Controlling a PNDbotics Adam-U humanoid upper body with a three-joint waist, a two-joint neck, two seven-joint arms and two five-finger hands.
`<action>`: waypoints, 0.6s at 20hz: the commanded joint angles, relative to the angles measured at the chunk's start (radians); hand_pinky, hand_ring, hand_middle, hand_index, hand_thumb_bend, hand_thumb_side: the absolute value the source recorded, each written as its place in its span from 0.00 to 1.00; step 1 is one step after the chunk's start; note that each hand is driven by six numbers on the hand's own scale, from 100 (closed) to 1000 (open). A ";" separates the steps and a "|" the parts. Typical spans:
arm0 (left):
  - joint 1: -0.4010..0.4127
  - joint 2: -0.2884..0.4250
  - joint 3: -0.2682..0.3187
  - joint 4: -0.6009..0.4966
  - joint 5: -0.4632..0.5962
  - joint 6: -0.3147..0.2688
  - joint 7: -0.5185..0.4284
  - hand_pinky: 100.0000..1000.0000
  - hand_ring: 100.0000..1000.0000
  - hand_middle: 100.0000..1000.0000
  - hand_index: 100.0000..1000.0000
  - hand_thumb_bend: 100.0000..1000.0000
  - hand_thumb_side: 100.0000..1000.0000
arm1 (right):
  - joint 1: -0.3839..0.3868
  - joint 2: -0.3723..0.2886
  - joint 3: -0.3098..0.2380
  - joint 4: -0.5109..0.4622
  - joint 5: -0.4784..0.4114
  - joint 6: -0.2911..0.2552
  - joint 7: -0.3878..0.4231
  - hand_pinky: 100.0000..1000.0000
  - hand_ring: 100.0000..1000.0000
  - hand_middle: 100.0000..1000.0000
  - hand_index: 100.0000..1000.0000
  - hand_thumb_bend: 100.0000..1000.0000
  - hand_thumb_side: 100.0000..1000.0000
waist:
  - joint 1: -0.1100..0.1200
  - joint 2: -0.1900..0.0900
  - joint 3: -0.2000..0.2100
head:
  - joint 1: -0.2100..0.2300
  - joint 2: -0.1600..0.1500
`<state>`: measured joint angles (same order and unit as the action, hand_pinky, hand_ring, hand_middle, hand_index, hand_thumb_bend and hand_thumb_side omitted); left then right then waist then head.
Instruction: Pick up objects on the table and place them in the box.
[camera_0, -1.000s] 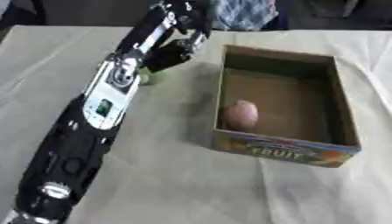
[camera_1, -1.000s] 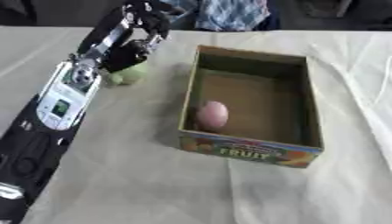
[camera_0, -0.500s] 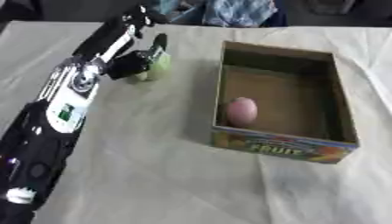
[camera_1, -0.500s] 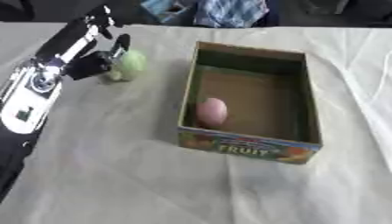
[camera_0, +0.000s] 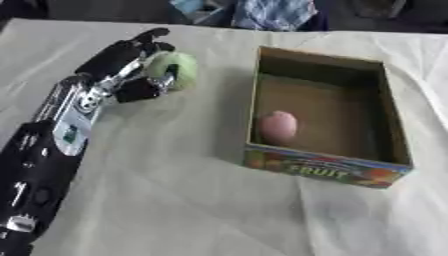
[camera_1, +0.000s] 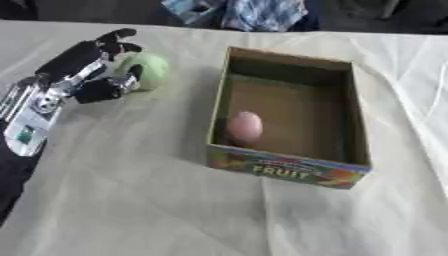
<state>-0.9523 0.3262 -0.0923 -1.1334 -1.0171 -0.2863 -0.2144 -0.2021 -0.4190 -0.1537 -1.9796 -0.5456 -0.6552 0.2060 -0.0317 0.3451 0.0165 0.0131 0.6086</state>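
Left hand (camera_0: 131, 70): fingers (camera_0: 149, 36) open beside pale green ball (camera_0: 175, 70), near the bench's (camera_0: 175, 200) far left corner. Cardboard box (camera_0: 328, 167), right of centre: holds one pink egg-shaped object (camera_0: 277, 126).

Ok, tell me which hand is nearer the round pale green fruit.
Left. The left hand is right at the round pale green fruit, fingers and thumb open beside it on the table. The right hand shows in neither view.

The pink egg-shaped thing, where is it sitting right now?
The pink egg-shaped thing lies inside the cardboard box, against its left wall near the front printed end, to the right of the left hand and green ball.
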 joint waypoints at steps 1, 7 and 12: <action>-0.043 0.026 0.020 0.013 -0.077 -0.008 0.035 0.72 0.88 1.00 0.93 0.26 0.86 | -0.009 -0.014 -0.003 -0.020 0.006 -0.002 0.004 0.88 0.79 0.53 0.91 0.42 1.00 | -0.002 -0.017 -0.006 | 0.011 -0.024; -0.071 0.026 0.022 0.043 -0.232 -0.001 0.171 0.78 0.92 1.00 0.95 0.45 0.77 | -0.010 -0.007 -0.001 -0.020 0.011 0.002 0.015 0.88 0.79 0.52 0.91 0.42 1.00 | -0.002 -0.009 -0.012 | 0.018 -0.035; -0.089 0.022 0.026 0.085 -0.299 -0.015 0.198 0.78 0.92 1.00 0.95 0.47 0.81 | -0.015 -0.002 0.004 -0.020 0.017 0.005 0.023 0.88 0.79 0.52 0.91 0.42 1.00 | -0.001 -0.001 -0.018 | 0.024 -0.047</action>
<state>-1.0147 0.3264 -0.0759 -1.0453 -1.2983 -0.2981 -0.0266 -0.2087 -0.4091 -0.1470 -1.9796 -0.5366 -0.6483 0.2234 -0.0326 0.3631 -0.0004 0.0327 0.5762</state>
